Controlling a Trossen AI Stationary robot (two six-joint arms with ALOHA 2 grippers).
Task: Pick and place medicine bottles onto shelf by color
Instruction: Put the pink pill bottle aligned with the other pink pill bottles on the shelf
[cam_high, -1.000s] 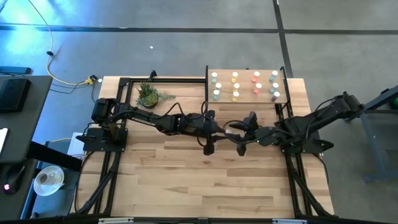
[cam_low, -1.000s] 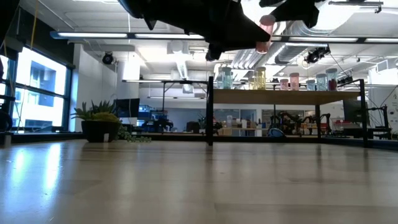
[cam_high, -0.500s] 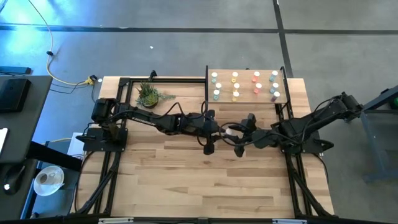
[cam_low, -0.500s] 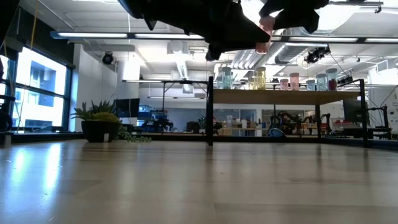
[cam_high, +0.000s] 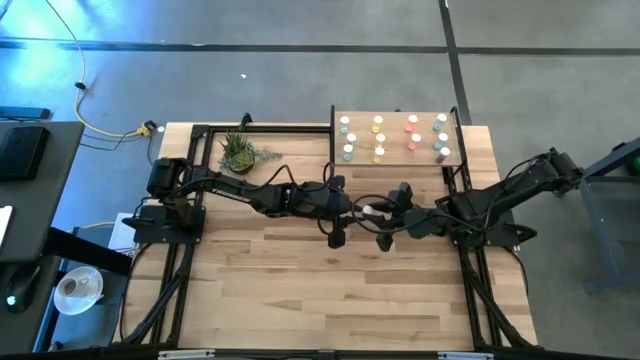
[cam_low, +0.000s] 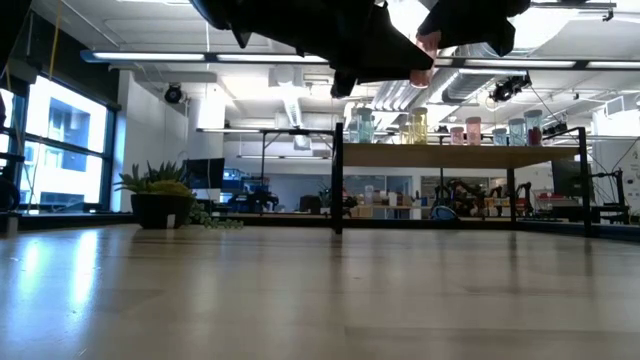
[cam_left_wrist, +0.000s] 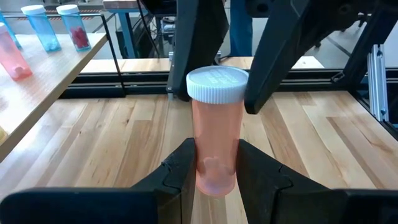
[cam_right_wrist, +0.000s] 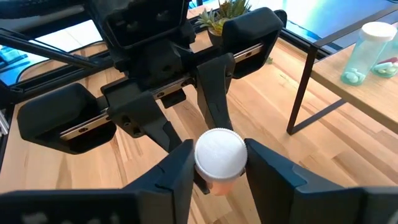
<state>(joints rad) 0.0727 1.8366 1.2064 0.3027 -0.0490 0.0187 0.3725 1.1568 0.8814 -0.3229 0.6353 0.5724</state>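
- Since a second ago the right gripper has sunk slightly over the table's middle and narrowed from about half open, so that its fingers now flank the white cap of the orange-red bottle.
- Left gripper is clamped on the lower body of that bottle, holding it upright in the air above mid-table, between the two arms.
- Whether the right fingers already press on the cap or only sit just beside it cannot be told.
- Other medicine bottles stand in colour columns on the shelf at the table's far right side; the orange-red column is the likely destination.
- Judged from its look, the bottle is a light, stiff, smooth plastic cylinder, nearly empty, so it could slip or pivot under a weak pinch.
- Best hold for the taker is probably squarely across the cap or upper body, clear of the left fingers, before the left lets go.
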